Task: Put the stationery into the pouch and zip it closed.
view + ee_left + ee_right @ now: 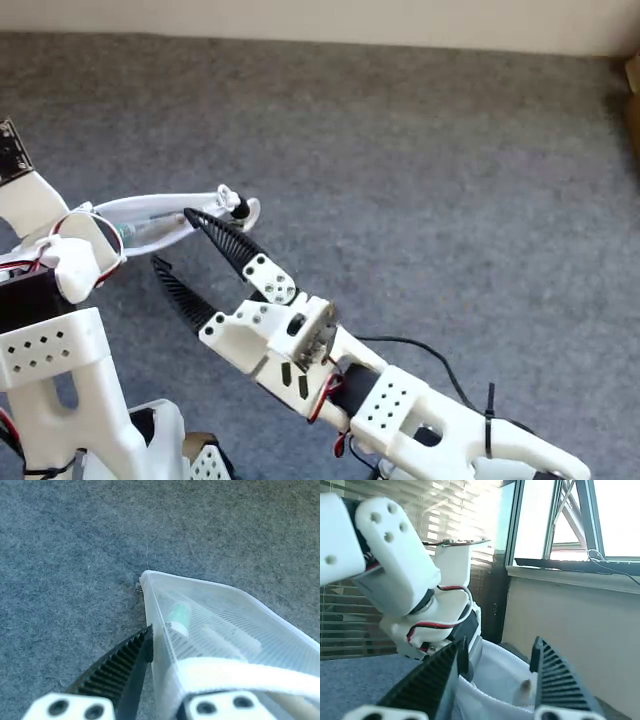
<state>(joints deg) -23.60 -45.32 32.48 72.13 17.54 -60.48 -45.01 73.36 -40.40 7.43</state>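
Translucent white ribbed pouch, raised on edge above grey carpet, zipper pull at one tip; inside, green-and-white stick, white tube.

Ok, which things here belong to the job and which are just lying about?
Job: pouch, gripped by left end effector; stationery inside it; zip pull; right end effector, open by the pull.
Just there: grey carpet; window behind.

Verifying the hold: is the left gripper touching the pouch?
Touching. Left wrist view shows the left gripper with its black finger pressed against the pouch edge.
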